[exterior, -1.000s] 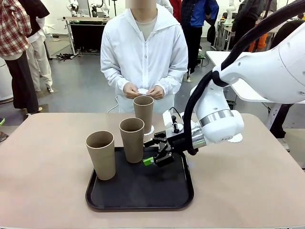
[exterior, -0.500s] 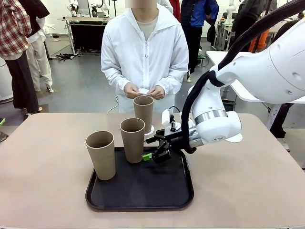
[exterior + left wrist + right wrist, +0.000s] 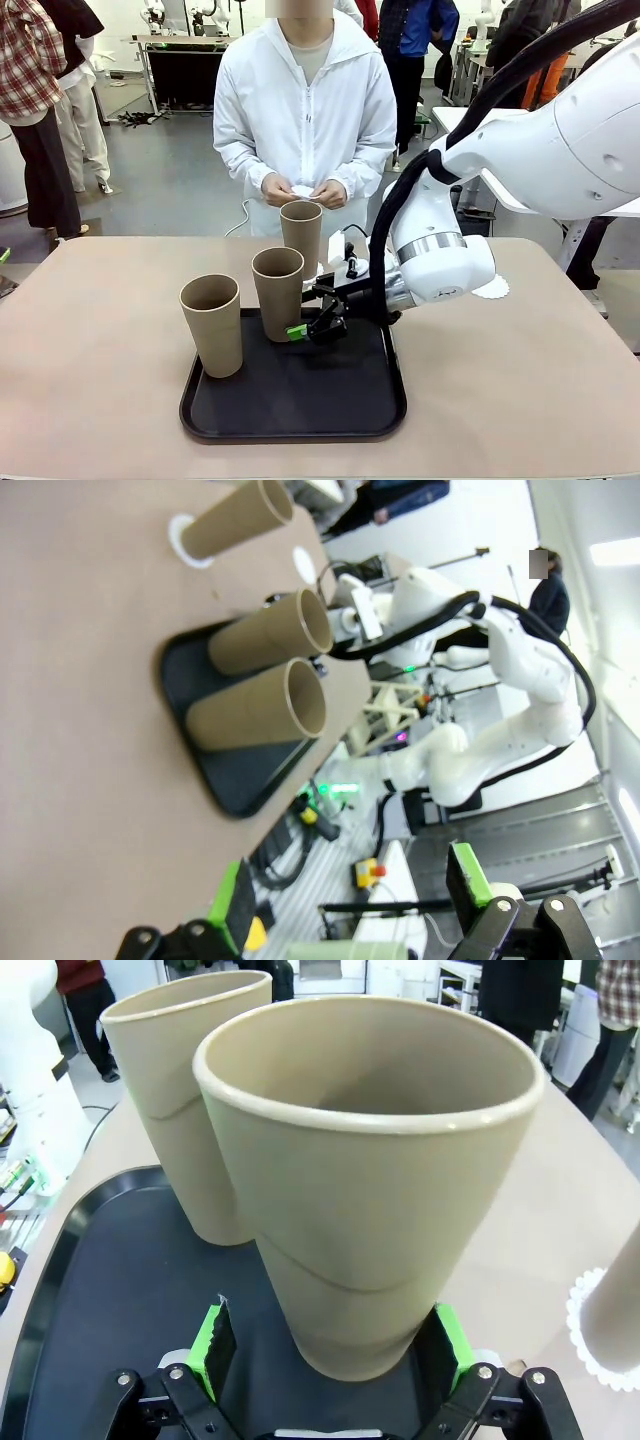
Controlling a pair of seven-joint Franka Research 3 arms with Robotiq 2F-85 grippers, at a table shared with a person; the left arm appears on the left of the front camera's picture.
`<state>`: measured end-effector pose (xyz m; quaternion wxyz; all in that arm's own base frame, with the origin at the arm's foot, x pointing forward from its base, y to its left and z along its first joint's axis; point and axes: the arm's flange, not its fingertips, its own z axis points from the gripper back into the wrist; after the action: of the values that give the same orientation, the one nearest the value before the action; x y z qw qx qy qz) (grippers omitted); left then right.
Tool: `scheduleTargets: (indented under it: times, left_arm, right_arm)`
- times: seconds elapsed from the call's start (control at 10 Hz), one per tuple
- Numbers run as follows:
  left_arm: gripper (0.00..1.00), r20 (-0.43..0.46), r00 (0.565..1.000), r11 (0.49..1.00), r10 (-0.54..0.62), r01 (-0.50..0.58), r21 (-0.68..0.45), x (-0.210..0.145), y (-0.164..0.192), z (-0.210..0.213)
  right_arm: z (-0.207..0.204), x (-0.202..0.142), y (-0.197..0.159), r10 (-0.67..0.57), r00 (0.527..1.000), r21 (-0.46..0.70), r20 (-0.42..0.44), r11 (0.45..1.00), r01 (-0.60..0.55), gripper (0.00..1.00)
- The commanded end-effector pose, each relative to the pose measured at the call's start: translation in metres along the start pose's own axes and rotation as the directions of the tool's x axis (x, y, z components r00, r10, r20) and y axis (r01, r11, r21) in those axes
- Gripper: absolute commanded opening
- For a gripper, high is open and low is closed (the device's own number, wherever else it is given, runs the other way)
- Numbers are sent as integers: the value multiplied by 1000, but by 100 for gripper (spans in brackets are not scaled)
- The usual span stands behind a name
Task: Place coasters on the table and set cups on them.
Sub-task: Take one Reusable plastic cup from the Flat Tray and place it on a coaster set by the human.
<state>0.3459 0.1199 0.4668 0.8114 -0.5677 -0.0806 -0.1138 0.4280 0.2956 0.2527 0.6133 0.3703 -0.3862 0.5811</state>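
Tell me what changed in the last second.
The right gripper slid left over the black tray; its open fingers now flank the base of the middle cup, not yet closed. That cup, the left cup, far cup and person's hands stayed put.

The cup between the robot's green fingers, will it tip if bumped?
Probably: the cup is tall, its base narrower than its rim, so a high push could topple it. It looks empty, so likely light. Its matte wall probably won't slip.
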Motion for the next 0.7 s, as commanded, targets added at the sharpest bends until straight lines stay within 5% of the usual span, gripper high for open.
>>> scheduleTargets:
  times: [0.0,0.6]
  left_arm:
    - [100,6,1000,1000,-6,6,-6,0,-2,1]
    - [100,6,1000,1000,-6,6,-6,0,-2,1]
  right_arm:
    - [-16,1,1,16,1000,-35,25,999,-15,100]
    - [-43,-4,-9,-20,998,-46,61,999,23,100]
